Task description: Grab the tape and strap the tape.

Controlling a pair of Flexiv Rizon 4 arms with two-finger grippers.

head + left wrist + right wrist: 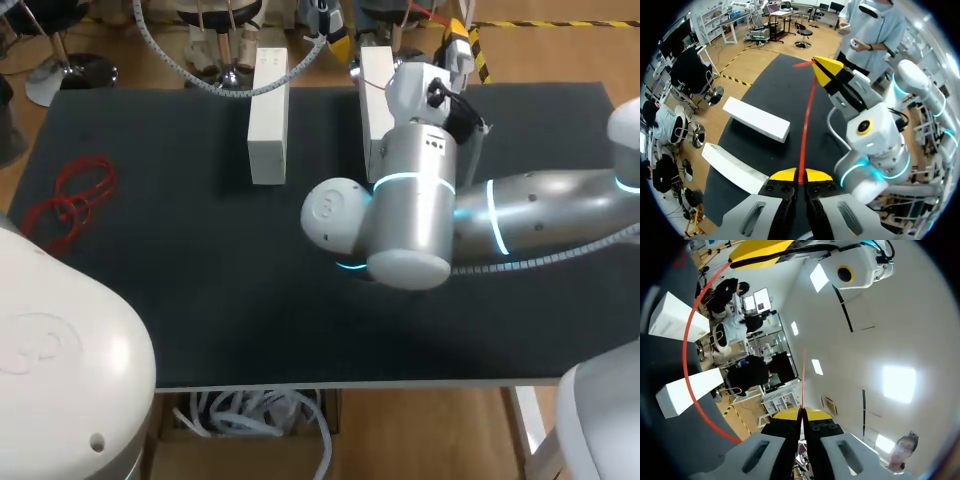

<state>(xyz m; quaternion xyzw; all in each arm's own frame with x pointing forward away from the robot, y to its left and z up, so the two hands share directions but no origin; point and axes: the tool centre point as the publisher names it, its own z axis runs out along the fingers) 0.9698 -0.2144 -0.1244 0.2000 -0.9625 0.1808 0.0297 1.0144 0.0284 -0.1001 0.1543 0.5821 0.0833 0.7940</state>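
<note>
Red and slack, a loose bundle of thin tape (75, 200) lies on the dark felt-like table mat (200, 290) on my left arm's side. It is well apart from the right arm's wrist, with both white blocks between them. Whether it joins the piece held in the grippers I cannot tell. The white shell of my left arm (60, 360) fills the head view's near corner.

The left gripper (801, 175) has its yellow tips pinched narrow on a thin red tape strand (807, 120). The strand runs from between the tips straight ahead, above the mat, to the right gripper (827, 72). That gripper's yellow tips are likewise clamped tight on it, and a short red end pokes out just past them.

Beside the left gripper, on the side away from the right arm, lie two long rectangular blocks. The nearer white block (732, 167) is just beside its finger. The farther white block (757, 119) is ahead of that, near the strand but apart from it.

In the head view the silver right arm (520, 210) has its elbow over the middle of the mat and its wrist at one of the blocks. In the right wrist view its own tips close on a hair-thin red line leading ahead. Another stretch of the strand bows in a wide arc from the left gripper's tips past both blocks.
</note>
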